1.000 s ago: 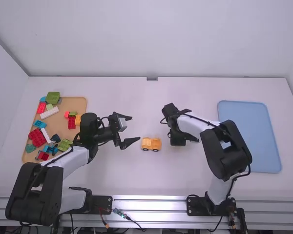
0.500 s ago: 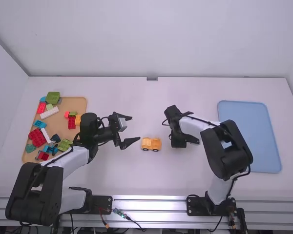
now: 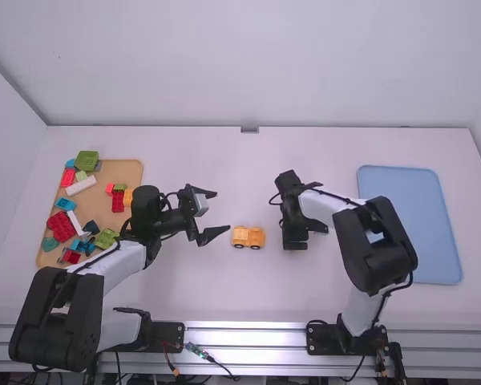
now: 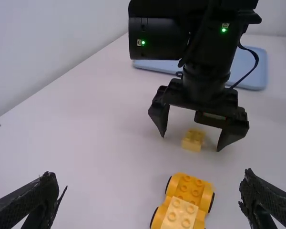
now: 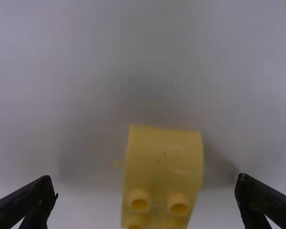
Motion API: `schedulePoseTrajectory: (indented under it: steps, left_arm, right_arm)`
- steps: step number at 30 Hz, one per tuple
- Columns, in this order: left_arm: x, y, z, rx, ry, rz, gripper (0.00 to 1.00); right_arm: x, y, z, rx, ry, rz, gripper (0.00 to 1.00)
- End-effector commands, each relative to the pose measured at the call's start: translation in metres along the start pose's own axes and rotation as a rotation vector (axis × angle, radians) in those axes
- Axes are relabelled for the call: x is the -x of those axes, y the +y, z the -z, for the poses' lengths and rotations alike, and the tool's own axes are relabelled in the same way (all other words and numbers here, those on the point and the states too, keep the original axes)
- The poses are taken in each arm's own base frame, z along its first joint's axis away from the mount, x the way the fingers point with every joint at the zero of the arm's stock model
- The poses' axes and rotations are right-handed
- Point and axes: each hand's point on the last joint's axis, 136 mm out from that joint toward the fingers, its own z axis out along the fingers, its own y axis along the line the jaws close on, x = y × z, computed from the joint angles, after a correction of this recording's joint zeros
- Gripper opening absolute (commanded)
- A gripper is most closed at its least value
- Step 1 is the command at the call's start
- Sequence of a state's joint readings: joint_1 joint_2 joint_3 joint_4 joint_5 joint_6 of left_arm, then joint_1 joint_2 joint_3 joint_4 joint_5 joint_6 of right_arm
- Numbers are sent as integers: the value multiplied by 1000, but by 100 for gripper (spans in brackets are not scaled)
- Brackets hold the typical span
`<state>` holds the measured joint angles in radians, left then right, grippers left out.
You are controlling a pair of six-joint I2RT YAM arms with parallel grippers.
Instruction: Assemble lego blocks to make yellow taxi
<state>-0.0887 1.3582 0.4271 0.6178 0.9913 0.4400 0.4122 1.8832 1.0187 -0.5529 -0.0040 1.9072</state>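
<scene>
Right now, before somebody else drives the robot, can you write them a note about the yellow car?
Left gripper: open, empty.
Right gripper: open, fingers either side of the small yellow block, not gripping it.
Done: wheeled car has a lighter block on one end.
Left: grab the yellow block, then probably press it onto the car.
More blocks: tan tray.

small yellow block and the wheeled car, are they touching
Apart: the left wrist view shows bare white table between the small block and the car.
</scene>
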Motion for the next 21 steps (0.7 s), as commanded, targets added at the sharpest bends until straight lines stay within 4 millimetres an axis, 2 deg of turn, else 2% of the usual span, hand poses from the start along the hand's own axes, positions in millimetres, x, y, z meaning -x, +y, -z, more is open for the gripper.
schedulePoseTrajectory:
  steps: [1,4,7,11,15,17,20,21]
  left_arm:
    - [4,-2,2,-6,-12,-5,99]
    - [4,-2,2,-5,-12,-6,99]
    - [4,-2,2,-5,-12,-6,99]
    - [4,-1,3,-1,-11,-7,99]
    - [6,-1,3,1,-16,-21,99]
    - [12,2,2,9,-35,-55,99]
    - [17,3,3,15,-50,-80,99]
    - [17,4,3,19,-52,-84,99]
  right_arm:
    - [4,-10,-4,-53,11,7,99]
    - [6,-16,7,-116,26,10,99]
    - [9,-12,23,-147,41,78,99]
    - [2,9,55,-125,116,335,99]
    - [3,21,90,-113,179,520,99]
    - [10,27,114,-104,189,668,99]
    - [21,34,135,-85,174,865,99]
    - [31,40,141,-75,134,946,99]
